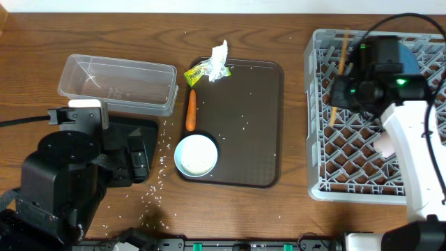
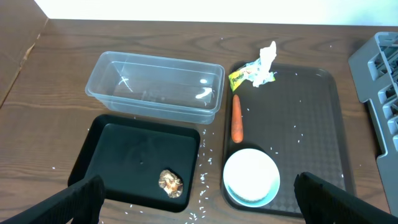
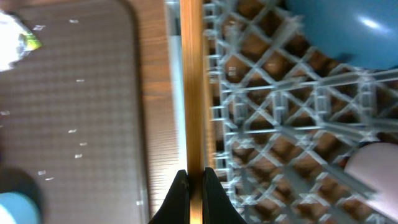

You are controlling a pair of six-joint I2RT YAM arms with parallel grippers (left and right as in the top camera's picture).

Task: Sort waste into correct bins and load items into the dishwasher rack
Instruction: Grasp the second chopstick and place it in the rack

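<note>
Right, the right gripper (image 3: 194, 180) has its two fingers pinched tight on the thin wooden chopsticks (image 3: 193, 93), held partway along, with the long shaft running out both ways along the left side of the large square grey plastic rack (image 3: 273, 127). The job in hand looks like setting those sticks down in the rack, and the trick is support: the lattice cells are wide, so lay the sticks flat across several bars, or angle them into a cell, and part the fingers only once the grey plastic carries the weight. Otherwise they may drop straight through or roll off the rim. Steer clear of the large dark blue dish (image 3: 348, 31) at the far corner and the small pink cup (image 3: 373, 174), both already in the rack. Across the table, the left gripper (image 2: 199, 180) hangs with fingers spread wide, holding nothing, above the shallow black rectangular tray (image 2: 130, 149), where a brown food lump (image 2: 170, 182) lies. Beyond it stands the clear rectangular plastic tub (image 2: 155, 84). On the dark brown serving tray (image 2: 305, 124) wait an orange carrot (image 2: 236, 118), a round white bowl (image 2: 250, 175), a crumpled white tissue (image 2: 267, 59) and a yellow-green snack wrapper (image 2: 242, 76). White rice grains (image 1: 157, 178) are scattered over the brown woodgrain table (image 1: 42, 42), with a plain white wall (image 2: 186, 9) behind.
</note>
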